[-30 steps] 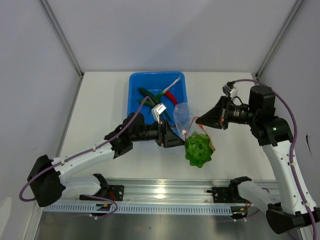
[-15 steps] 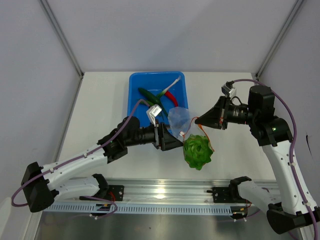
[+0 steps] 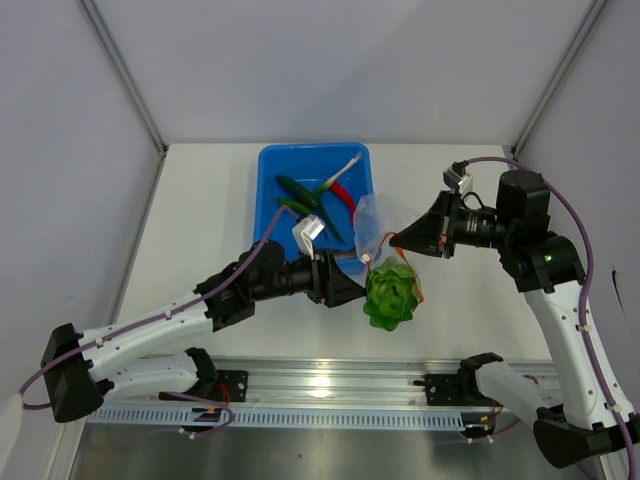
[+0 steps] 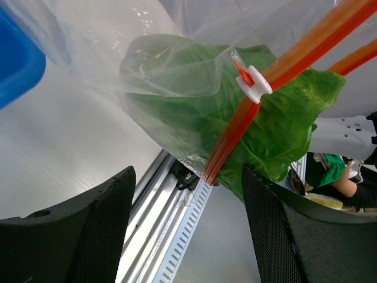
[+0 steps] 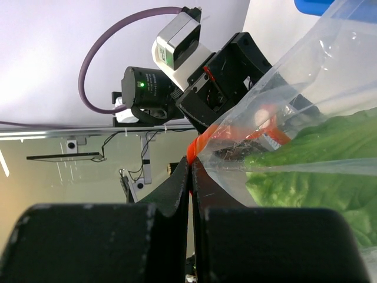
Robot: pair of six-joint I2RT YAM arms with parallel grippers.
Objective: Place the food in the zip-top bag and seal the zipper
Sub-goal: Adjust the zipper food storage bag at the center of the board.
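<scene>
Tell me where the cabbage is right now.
Top view, centre-right: the cabbage is in the clear bag pinched by the right gripper, just right of the left gripper and nearer than the blue bin.

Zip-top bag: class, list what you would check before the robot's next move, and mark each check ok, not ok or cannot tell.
1. Right hand grips zip-top bag: ok, shut on the zipper edge.
2. Left hand free: ok, open, holding nothing.
3. Cabbage fully inside bag: cannot tell; it sits at the mouth.
4. Other food loaded: not ok; pods, chili and stalk lie in the blue bin.
5. Zipper sealed: not ok; its strips stand apart.
</scene>
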